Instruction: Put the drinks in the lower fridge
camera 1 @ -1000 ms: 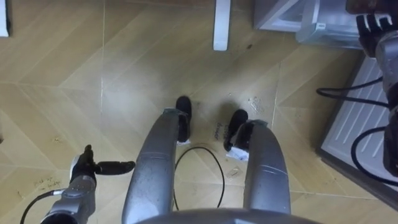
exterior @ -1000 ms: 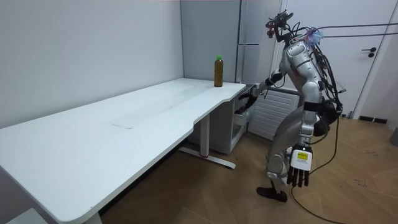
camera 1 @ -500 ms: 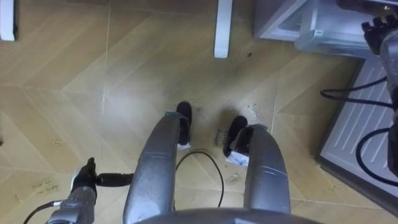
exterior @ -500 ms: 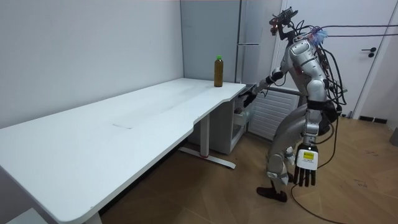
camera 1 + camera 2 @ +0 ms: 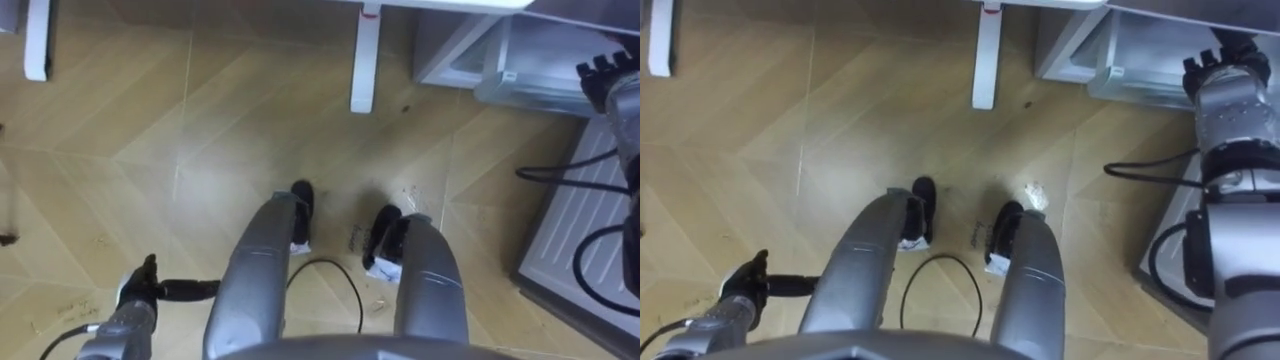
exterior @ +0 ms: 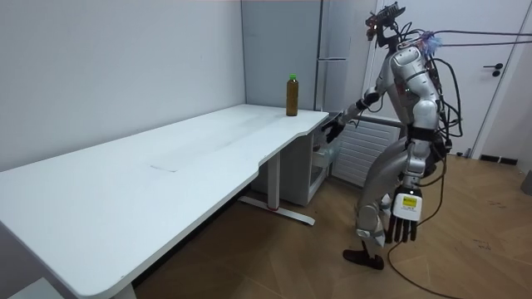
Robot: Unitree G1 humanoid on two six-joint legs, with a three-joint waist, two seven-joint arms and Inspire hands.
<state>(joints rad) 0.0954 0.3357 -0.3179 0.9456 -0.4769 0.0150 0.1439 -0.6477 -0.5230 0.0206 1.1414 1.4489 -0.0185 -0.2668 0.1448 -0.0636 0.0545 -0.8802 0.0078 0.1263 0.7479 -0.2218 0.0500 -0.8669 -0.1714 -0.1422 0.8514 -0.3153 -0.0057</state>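
Note:
A brown drink bottle [image 6: 292, 95] with a green cap stands upright on the far corner of the white table [image 6: 166, 158], next to the tall grey fridge [image 6: 332, 33]. I stand at that end of the table, facing the fridge. My right hand [image 5: 1230, 58] is stretched out low to the rim of the pulled-out clear fridge drawer [image 5: 530, 60]; its fingers lie over the rim and their grip is hidden. It shows dark at the drawer [image 6: 332, 130]. My left hand [image 6: 405, 218] hangs by my leg with straight fingers, empty, and appears low at the left [image 5: 150, 290].
A white table leg [image 5: 365, 60] stands on the wood floor ahead of my feet, another [image 5: 38, 40] at the far left. A white ribbed panel [image 5: 580, 220] lies close on my right, below the fridge [image 6: 362, 149]. A door [image 6: 507, 75] is behind me.
I have straightened up, and the eye view has shifted so the table's edge and legs come in. My left hand swung slightly at my side. The bottle has not moved.

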